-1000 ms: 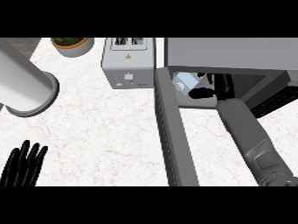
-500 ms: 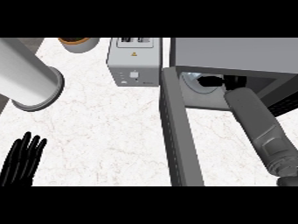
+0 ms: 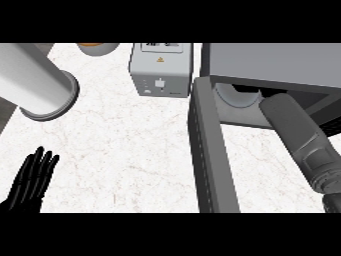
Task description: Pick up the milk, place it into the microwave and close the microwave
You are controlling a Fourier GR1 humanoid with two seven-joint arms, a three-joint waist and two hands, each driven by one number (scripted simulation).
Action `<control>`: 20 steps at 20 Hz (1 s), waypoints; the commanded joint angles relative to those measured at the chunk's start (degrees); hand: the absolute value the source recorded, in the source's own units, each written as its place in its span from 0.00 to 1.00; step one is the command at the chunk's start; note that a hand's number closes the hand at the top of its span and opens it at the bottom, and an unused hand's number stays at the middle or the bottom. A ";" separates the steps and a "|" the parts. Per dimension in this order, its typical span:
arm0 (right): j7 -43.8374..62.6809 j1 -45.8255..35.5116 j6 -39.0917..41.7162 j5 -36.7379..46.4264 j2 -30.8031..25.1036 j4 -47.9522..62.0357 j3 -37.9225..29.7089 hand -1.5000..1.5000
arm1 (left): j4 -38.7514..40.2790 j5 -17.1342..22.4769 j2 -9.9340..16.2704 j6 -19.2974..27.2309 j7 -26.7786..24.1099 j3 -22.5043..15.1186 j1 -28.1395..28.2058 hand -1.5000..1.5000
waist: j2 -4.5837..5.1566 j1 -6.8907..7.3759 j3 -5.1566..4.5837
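Observation:
The grey microwave (image 3: 276, 62) stands at the upper right with its door (image 3: 211, 150) swung open towards me, seen edge-on. My right forearm (image 3: 298, 135) reaches into the cavity; the hand itself is hidden under the microwave's top. The milk does not show in this view. A pale round turntable rim (image 3: 236, 97) shows just inside the opening, to the left of the forearm. At the lower left my left hand (image 3: 29, 180) rests open on the counter, fingers straight and pointing away from me.
A grey toaster (image 3: 162, 70) stands just left of the microwave. A big white cylinder (image 3: 29, 82) lies tilted at the upper left. An orange-brown plant pot (image 3: 98, 47) peeks in at the top edge. White marble counter (image 3: 129, 145) lies between my left hand and the door.
My right arm has pushed deeper into the microwave. The hand and the white milk carton, visible at the opening before, are now hidden inside. The left hand has barely moved.

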 commanded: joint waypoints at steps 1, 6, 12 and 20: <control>0.58 -1.10 0.97 1.33 -1.13 1.77 0.97 0.00 | 1.90 -1.08 0.24 -0.83 -0.91 -0.64 -0.39 0.00 | 0.28 0.45 -0.01; -2.33 -1.10 7.01 0.23 0.67 1.09 0.12 0.00 | 0.12 -1.99 -0.82 0.34 0.04 -1.83 -1.06 0.00 | 0.13 0.21 0.14; -8.35 1.11 13.58 -3.33 1.97 -0.67 -3.18 0.00 | 1.95 -1.32 -2.15 -0.15 -0.86 -2.38 -2.38 0.00 | -0.11 -1.01 0.10; -13.95 3.97 18.40 -7.52 3.00 -1.39 -7.34 0.00 | 1.83 -2.12 -2.34 -0.81 -0.23 -3.78 -3.21 0.00 | -0.69 -2.25 0.05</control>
